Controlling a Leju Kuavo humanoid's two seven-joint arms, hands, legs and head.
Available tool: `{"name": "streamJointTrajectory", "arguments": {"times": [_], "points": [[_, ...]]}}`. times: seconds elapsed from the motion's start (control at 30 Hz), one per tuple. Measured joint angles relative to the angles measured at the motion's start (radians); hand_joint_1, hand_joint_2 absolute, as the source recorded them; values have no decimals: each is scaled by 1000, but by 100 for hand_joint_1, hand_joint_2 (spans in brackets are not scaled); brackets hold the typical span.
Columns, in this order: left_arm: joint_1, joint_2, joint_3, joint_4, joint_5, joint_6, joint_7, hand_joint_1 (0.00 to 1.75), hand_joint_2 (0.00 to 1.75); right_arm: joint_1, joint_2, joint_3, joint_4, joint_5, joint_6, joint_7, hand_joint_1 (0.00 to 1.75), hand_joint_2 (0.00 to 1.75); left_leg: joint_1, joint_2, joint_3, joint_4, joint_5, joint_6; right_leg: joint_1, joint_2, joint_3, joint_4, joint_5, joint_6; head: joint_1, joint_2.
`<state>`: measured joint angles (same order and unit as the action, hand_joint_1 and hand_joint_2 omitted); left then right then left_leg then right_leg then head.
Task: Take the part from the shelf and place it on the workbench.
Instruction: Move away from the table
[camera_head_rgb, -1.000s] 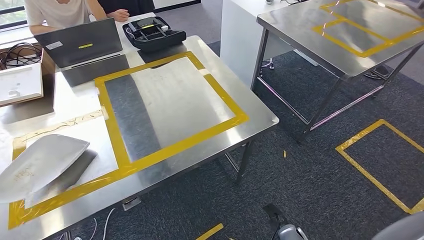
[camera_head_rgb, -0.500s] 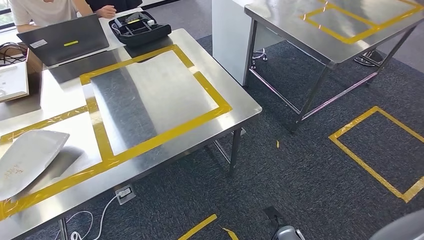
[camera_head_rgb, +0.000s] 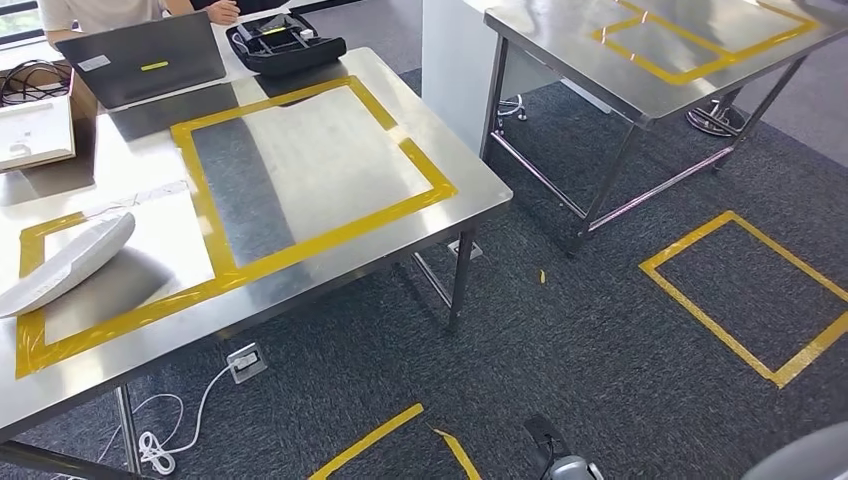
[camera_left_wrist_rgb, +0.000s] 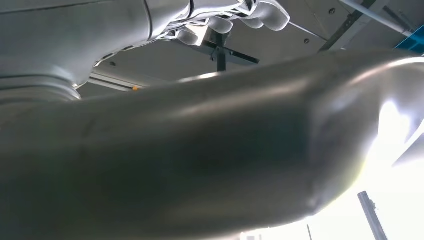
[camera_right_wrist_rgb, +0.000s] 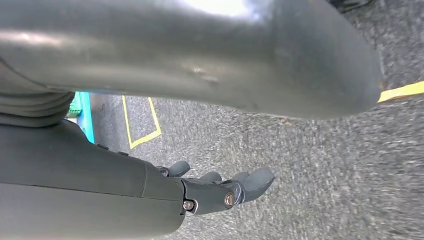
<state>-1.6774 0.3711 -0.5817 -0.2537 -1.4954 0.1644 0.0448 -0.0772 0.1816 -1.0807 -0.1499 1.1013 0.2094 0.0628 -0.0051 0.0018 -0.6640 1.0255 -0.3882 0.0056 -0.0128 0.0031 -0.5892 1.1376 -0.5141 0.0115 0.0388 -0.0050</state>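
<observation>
Head view first: the steel workbench (camera_head_rgb: 320, 170) takes up the left side, taped off in yellow rectangles. At its far end there's a laptop (camera_head_rgb: 145, 65), a black case (camera_head_rgb: 285, 42) and a cardboard box (camera_head_rgb: 40, 135), with a person (camera_head_rgb: 100, 12) sitting behind the laptop. A pale curved shell (camera_head_rgb: 60, 265) lies in the small taped rectangle by the left edge, long axis running from near-left to far-right. A second table (camera_head_rgb: 600, 70) stands off to the right across open carpet. Nearer in, there's a floor socket (camera_head_rgb: 243, 362) with a white cable (camera_head_rgb: 175, 430) by the bench leg, plus a yellow tape square (camera_head_rgb: 700, 312) on the carpet. The part (camera_head_rgb: 810, 455) is that pale curved shell; the silvery sliver in the bottom right corner here is just my own body. The wrist cams get my own hands up close. In the left one the thumb is a big smooth grey curve (camera_left_wrist_rgb: 200, 160) stretching right across, with the rest of the left hand (camera_left_wrist_rgb: 235, 15) past it, fingers curled. In the right one the thumb (camera_right_wrist_rgb: 200, 55) sits apart from the rest of the right hand (camera_right_wrist_rgb: 220, 192), whose fingers are stretched out with nothing in them and carpet showing between.
</observation>
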Motion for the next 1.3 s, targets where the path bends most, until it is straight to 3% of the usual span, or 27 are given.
{"name": "streamJointTrajectory", "arguments": {"times": [0.07,0.17,0.23,0.3,0.33,0.37,0.4,0.47,0.53,0.57,0.6,0.67,0.7,0.73,0.8,0.83,0.87,0.9,0.93,0.97,1.0,1.07,1.1,1.17,1.2,1.23,1.3], "points": [[0,4,0,-1,0,0,0,0,0,-2,0,0,0,0,0,0,0,0,-1,2,-10,4,15,-11,6,0,54,-88,-17,-12,1,0],[-3,8,0,-1,0,0,0,0,0,-4,0,0,0,0,0,0,0,0,0,2,-15,-1,26,-29,6,-1,44,-105,4,-29,0,0],[-6,13,0,1,0,0,3,0,0,-5,1,0,0,0,0,0,0,0,4,0,-33,43,-36,-42,0,-6,27,-114,31,-40,-1,0],[-9,28,2,2,5,12,24,0,0,-7,1,0,0,-2,0,0,0,0,9,-1,-59,157,-140,-56,-2,-8,0,-115,57,-44,-1,0],[-10,42,5,2,12,23,38,0,0,-7,2,-1,0,-4,-1,0,0,0,12,-1,-67,220,-172,-61,-2,-8,-15,-114,71,-44,-1,0],[-12,63,10,2,21,40,50,0,0,-7,2,-2,0,-6,-2,2,0,0,14,-1,-66,266,-181,-65,-3,-7,-34,-113,84,-43,-1,0],[-17,90,17,2,31,58,55,0,0,-7,4,-3,0,-9,-4,4,0,0,16,-1,-51,284,-168,-68,-5,-5,-51,-111,97,-42,-1,0],[-34,160,36,0,61,102,34,0,0,-6,9,-8,0,-11,-10,12,0,0,18,-1,31,213,-123,-70,-8,2,-82,-107,119,-38,-1,0],[-60,249,67,-5,119,161,-29,0,0,-5,16,-14,0,-14,-15,17,0,0,15,0,140,66,-133,-63,-7,17,-102,-107,141,-29,0,0],[-72,299,91,-9,168,196,-74,0,0,-4,21,-18,0,-17,-19,18,0,0,14,2,171,10,-146,-57,-8,25,-107,-110,154,-23,-1,0],[-76,351,126,-12,236,231,-125,0,0,-2,26,-22,0,-22,-24,18,0,0,10,6,183,-24,-154,-49,-10,32,-109,-119,168,-16,-1,0],[-45,460,228,-18,429,290,-263,0,0,5,37,-34,0,-37,-35,16,0,0,6,15,176,-45,-133,-32,-15,36,-111,-135,185,-5,-2,0],[-12,515,293,-21,536,310,-334,0,0,8,42,-41,0,-45,-39,15,0,0,5,22,173,-51,-120,-24,-16,30,-117,-129,168,-3,-1,0],[26,567,361,-23,631,323,-396,0,0,10,47,-48,0,-51,-41,14,0,0,5,28,169,-55,-107,-18,-16,22,-129,-101,128,-3,-1,0],[89,654,477,-23,734,334,-458,0,0,11,54,-59,1,-59,-45,13,0,0,8,34,146,-52,-86,-10,-13,4,-157,22,13,-4,0,0],[110,684,519,-23,749,335,-468,0,0,10,56,-63,1,-61,-46,12,0,0,10,32,130,-47,-76,-10,-11,0,-168,95,-28,-3,0,0],[127,709,549,-24,750,336,-474,0,0,8,57,-66,1,-62,-47,11,0,0,11,27,112,-43,-66,-10,-10,0,-169,152,-44,-3,1,0],[140,730,574,-24,750,336,-479,0,0,5,57,-69,1,-62,-48,10,0,0,11,21,94,-38,-55,-11,-7,0,-156,181,-37,-6,2,0],[151,751,595,-24,750,336,-481,0,0,2,56,-71,1,-63,-48,8,0,0,11,15,74,-33,-44,-13,-2,0,-125,173,-15,-12,2,0],[160,772,613,-25,750,336,-482,0,0,-2,56,-73,1,-63,-48,7,0,0,10,9,56,-27,-33,-15,5,0,-74,129,5,-22,2,0],[169,790,629,-25,750,336,-484,0,0,-7,56,-74,0,-63,-48,6,0,0,9,6,41,-22,-23,-18,14,0,-8,55,3,-34,2,0],[178,819,653,-25,750,336,-485,0,0,-14,57,-76,0,-64,-48,3,0,0,9,2,27,-15,-6,-27,26,-1,95,-83,-28,-49,2,0],[181,829,662,-25,750,336,-485,0,0,-16,58,-76,-1,-64,-47,2,0,0,11,1,27,-16,3,-33,29,-2,116,-121,-43,-53,2,0],[186,844,675,-27,750,336,-485,0,0,-16,60,-76,0,-64,-47,2,0,0,15,1,27,-25,20,-47,30,-4,109,-137,-27,-59,2,0],[189,851,680,-27,750,336,-485,0,0,-16,60,-77,0,-63,-48,3,0,0,18,0,21,-21,10,-52,29,-7,101,-142,-12,-65,1,0],[192,857,685,-28,750,336,-485,0,0,-15,61,-77,0,-63,-48,3,0,0,19,-1,11,-2,-20,-57,27,-10,90,-147,4,-71,1,0],[194,865,693,-28,750,336,-486,0,0,-15,61,-78,0,-63,-48,3,0,0,23,-2,-16,93,-127,-67,25,-17,61,-152,34,-76,-1,0]]}}
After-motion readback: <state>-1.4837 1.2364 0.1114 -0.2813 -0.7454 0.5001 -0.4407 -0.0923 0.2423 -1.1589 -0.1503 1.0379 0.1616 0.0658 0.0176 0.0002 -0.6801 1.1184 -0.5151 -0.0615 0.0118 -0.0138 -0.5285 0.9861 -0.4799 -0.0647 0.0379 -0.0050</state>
